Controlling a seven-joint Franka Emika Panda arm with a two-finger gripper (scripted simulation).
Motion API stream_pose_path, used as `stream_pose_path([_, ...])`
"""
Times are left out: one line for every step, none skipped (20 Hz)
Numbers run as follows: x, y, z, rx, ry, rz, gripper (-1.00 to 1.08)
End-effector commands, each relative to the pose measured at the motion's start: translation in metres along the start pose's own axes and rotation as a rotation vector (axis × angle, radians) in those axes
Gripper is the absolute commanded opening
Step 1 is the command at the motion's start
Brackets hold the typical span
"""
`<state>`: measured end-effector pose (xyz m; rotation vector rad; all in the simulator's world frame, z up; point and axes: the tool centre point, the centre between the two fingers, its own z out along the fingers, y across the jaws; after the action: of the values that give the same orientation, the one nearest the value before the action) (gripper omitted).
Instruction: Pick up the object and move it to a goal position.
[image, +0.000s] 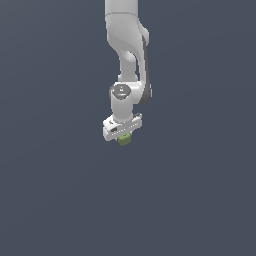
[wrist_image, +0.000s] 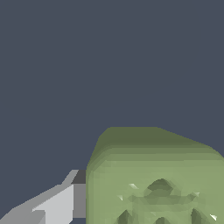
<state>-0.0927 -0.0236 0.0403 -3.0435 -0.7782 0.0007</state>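
Observation:
The object is a small olive-green cube that peeks out just below the white hand of the arm, in the middle of the exterior view. My gripper points downward and is shut on it. In the wrist view the object fills the near corner, with an embossed mark on the face that looks at the camera. One grey finger presses against its side. The other finger is outside that picture. I cannot tell whether the cube touches the ground.
A uniform dark slate-blue ground lies under the arm, and it also fills the wrist view beyond the cube. The white arm comes down from the exterior view's upper edge.

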Motion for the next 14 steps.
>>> stream_pose_path([0.0002,0.0000,0.0009,0.000,0.000,0.000,-1.00])
stream_pose_path([0.0002,0.0000,0.0009,0.000,0.000,0.000,-1.00])
stream_pose_path([0.0002,0.0000,0.0009,0.000,0.000,0.000,-1.00])
stream_pose_path([0.0002,0.0000,0.0009,0.000,0.000,0.000,-1.00])
stream_pose_path([0.0002,0.0000,0.0009,0.000,0.000,0.000,-1.00])
stream_pose_path([0.0002,0.0000,0.0009,0.000,0.000,0.000,-1.00])
stream_pose_path([0.0002,0.0000,0.0009,0.000,0.000,0.000,-1.00])
stream_pose_path([0.0002,0.0000,0.0009,0.000,0.000,0.000,-1.00])
stream_pose_path([0.0002,0.0000,0.0009,0.000,0.000,0.000,-1.00])
stream_pose_path([0.0002,0.0006,0.0000,-0.001,0.001,0.000,-1.00])
stream_pose_path([0.0002,0.0005,-0.0002,-0.001,0.001,0.000,-1.00])
stream_pose_path([0.0004,0.0004,-0.0010,-0.001,0.001,0.000,-1.00])
stream_pose_path([0.0007,0.0003,-0.0024,-0.001,0.001,0.000,-1.00])
stream_pose_path([0.0011,0.0001,-0.0042,-0.001,0.001,0.000,-1.00])
